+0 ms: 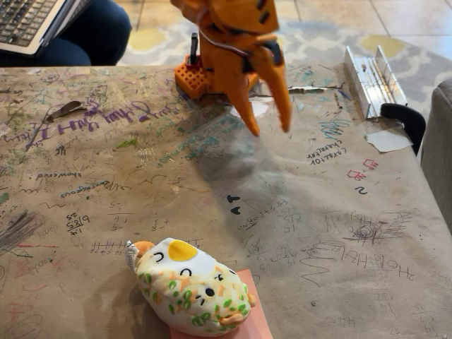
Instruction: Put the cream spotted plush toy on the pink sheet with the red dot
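The cream spotted plush toy (191, 286) lies near the table's front edge, resting on the pink sheet (254, 311), which pokes out beneath its right side. The sheet's red dot is hidden under the toy. My orange gripper (270, 131) hangs far behind the toy, above the back middle of the table. Its two fingers point down, spread apart, with nothing between them.
Brown paper covered in scribbles spans the table (339, 233). The arm's orange base (192, 78) stands at the back edge. A metal bracket (373, 78) and a black clamp (404, 116) sit at the back right. A person's knee (92, 32) and a laptop (28, 21) are at the top left.
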